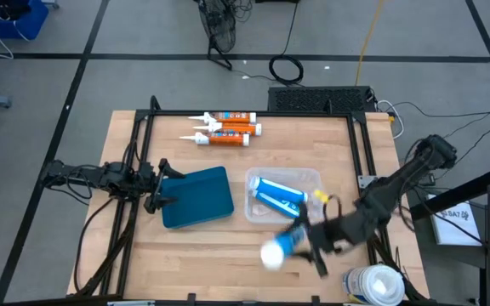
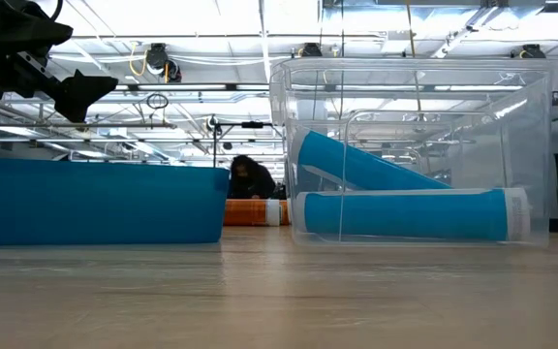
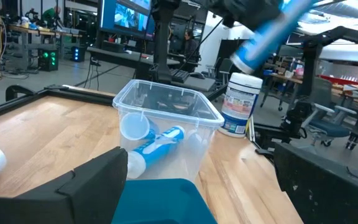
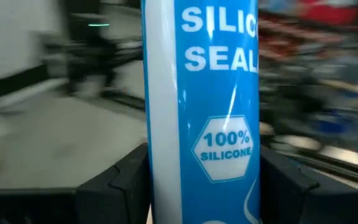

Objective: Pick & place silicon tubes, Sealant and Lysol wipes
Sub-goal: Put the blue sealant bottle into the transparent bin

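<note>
My right gripper [image 1: 313, 238] is shut on a blue-and-white silicone tube [image 1: 283, 246], held above the table's near right part; the tube also shows in the left wrist view [image 3: 272, 34]. Two more blue tubes [image 1: 277, 194] lie in a clear container [image 1: 313, 178] at mid-table. Several orange sealant tubes [image 1: 228, 129] lie on their sides at the far edge. The Lysol wipes canister [image 1: 373, 285] with its white lid stands upright at the near right corner. My left gripper [image 1: 162, 189] is open at the left edge of a teal bin [image 1: 198, 197]. My right gripper pinches the tube's blue body [image 4: 201, 143] between its two fingers [image 4: 120, 180], which lie across the tube. The tube is lifted clear of the table and tilted, its white end [image 1: 272, 254] toward the table's near left.
The teal bin stands left of the clear container. Bare wood shows along the near edge and at the far right. Black frame rails [image 1: 139, 153] run along the table's left and right sides. A person [image 2: 250, 179] is in the room behind.
</note>
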`<control>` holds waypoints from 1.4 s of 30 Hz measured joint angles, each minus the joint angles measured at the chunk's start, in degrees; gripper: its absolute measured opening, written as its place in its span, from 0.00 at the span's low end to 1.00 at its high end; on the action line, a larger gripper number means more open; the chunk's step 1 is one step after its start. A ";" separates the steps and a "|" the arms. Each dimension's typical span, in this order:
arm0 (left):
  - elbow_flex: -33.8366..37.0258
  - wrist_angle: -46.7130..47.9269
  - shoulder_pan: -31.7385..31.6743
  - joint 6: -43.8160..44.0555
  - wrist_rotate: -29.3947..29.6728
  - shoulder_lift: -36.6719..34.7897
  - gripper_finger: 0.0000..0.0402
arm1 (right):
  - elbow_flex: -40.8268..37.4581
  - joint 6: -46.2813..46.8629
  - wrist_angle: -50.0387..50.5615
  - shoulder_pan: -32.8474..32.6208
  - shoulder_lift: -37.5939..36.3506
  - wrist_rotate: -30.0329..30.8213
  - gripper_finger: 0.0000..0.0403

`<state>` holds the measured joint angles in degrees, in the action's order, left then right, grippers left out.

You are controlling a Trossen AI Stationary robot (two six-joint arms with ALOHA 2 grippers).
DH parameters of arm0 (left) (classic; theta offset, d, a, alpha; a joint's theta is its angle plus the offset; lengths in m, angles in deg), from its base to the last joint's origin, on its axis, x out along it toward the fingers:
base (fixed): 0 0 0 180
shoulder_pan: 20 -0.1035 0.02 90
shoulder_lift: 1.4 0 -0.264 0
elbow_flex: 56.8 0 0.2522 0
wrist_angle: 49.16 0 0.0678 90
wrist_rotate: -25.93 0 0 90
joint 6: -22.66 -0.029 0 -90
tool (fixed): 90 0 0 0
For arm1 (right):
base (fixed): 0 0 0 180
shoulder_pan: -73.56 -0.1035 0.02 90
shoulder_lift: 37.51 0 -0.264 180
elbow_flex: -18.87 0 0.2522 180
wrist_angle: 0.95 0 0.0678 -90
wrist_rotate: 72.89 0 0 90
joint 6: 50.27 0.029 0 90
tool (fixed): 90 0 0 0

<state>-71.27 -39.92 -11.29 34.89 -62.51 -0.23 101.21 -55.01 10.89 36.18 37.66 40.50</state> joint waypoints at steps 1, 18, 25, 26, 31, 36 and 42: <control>0.00 0.00 0.00 0.00 0.00 0.00 0.98 | 0.00 -0.63 0.79 0.88 -0.88 2.36 0.52; 0.00 0.00 0.01 0.00 0.00 0.00 0.98 | -17.95 15.64 7.28 18.01 -2.35 4.59 0.52; 0.00 0.00 0.02 0.00 0.00 0.00 0.98 | -25.31 23.93 2.99 19.88 -2.34 -3.62 0.52; 0.00 0.00 0.00 0.00 0.00 0.00 0.98 | -25.78 24.44 2.69 19.91 -2.37 -3.79 0.52; 0.00 0.00 0.02 0.00 0.02 0.00 0.98 | -27.15 26.57 3.03 19.93 -2.38 -4.11 0.52; 0.00 0.00 0.01 0.00 0.02 0.00 0.98 | -27.67 26.79 2.67 19.93 -2.42 -4.19 0.53; 0.00 0.00 0.00 0.00 0.02 0.00 0.98 | -28.69 28.77 2.28 19.93 -2.52 -4.17 0.56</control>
<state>-71.27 -39.92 -11.29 34.89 -62.48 -0.23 72.53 -26.24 13.18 56.10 35.14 36.34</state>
